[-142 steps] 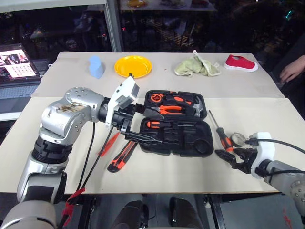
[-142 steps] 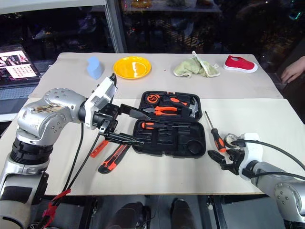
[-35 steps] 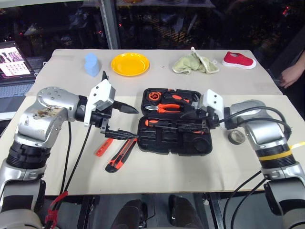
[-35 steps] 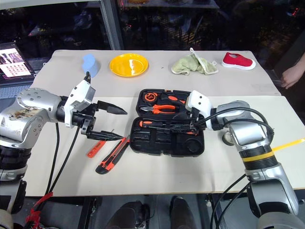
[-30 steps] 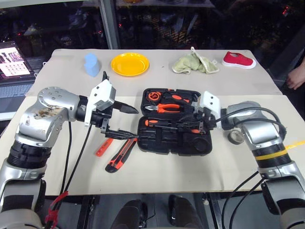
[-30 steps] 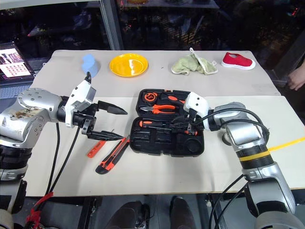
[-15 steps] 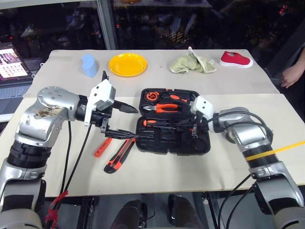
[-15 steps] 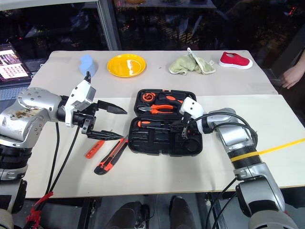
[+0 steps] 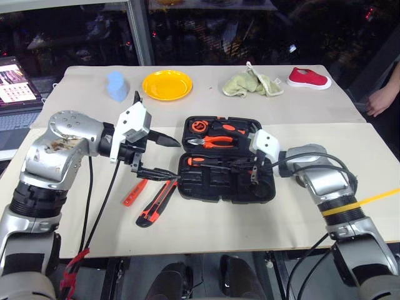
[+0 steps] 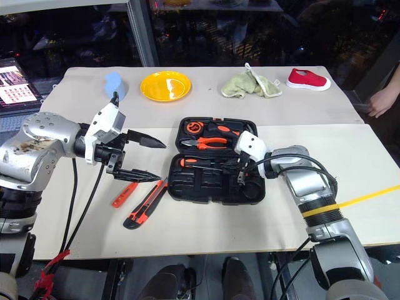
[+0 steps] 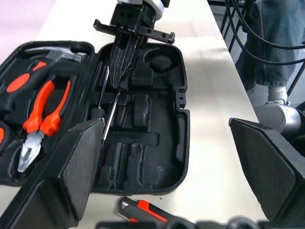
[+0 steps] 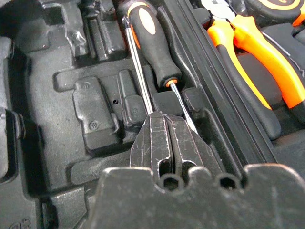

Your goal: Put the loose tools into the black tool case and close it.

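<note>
Case [image 9: 226, 177] lies open; right hand [image 12: 166, 138] pressed together over a screwdriver [image 12: 153, 51] inside, seen close at the wrist; left hand [image 9: 169, 159] spread apart beside it

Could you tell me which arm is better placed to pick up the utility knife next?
Left, probably. Its pincer is open and empty, hovering just above the utility knife. The right pincer is shut inside the black tool case, on the knife's far side.

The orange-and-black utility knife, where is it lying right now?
In the head views the utility knife lies on the table just left of the open black tool case, beside the slim orange screwdriver.
</note>
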`<control>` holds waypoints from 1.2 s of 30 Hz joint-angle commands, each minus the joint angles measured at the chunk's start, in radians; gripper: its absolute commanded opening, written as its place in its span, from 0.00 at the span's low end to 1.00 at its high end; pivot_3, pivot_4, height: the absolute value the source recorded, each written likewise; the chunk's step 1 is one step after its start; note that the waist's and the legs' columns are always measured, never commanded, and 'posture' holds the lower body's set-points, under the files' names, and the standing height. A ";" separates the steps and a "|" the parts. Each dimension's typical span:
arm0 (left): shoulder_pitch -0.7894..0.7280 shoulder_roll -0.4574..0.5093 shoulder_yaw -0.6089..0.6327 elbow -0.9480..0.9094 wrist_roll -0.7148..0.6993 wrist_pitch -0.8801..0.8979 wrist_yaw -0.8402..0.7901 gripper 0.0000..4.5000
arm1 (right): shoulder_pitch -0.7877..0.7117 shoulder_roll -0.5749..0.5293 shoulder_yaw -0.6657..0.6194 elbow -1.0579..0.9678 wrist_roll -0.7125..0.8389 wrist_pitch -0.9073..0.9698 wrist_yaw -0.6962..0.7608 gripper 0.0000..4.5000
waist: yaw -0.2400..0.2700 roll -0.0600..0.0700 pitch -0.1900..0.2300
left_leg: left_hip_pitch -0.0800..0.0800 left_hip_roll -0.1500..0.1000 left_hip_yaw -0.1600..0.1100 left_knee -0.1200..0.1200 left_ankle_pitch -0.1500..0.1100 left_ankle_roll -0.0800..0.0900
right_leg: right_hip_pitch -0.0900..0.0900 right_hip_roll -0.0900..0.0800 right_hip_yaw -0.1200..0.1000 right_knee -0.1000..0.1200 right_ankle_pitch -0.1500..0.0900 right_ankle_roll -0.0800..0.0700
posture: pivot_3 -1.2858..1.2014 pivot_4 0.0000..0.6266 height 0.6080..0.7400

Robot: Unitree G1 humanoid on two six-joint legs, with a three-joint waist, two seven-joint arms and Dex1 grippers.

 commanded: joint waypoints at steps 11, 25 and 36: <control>-0.020 -0.034 -0.014 0.026 0.026 -0.047 -0.013 1.00 | 0.030 0.004 -0.266 -0.372 0.300 0.378 -0.056 0.01 | 0.002 0.000 0.000 | -0.006 0.000 0.000 0.000 0.000 -0.001 | -0.007 -0.001 0.001 0.002 0.000 -0.001 | 0.52 0.24 1.00; 0.321 0.138 0.256 -0.193 -0.088 0.196 0.141 1.00 | 0.341 -0.189 -0.581 -0.917 0.791 0.693 -0.087 0.49 | 0.001 -0.001 0.001 | -0.008 0.001 -0.001 0.000 -0.001 0.001 | -0.006 -0.002 -0.001 -0.001 -0.001 -0.001 | 0.52 0.24 1.00; 1.068 0.192 0.816 -0.421 -0.005 0.273 0.235 1.00 | 0.305 -0.220 -0.503 -0.846 0.862 0.614 -0.058 0.99 | 0.017 -0.003 0.002 | 0.002 0.002 0.001 -0.003 -0.005 -0.005 | -0.003 -0.008 -0.004 -0.002 -0.003 -0.004 | 0.52 0.24 1.00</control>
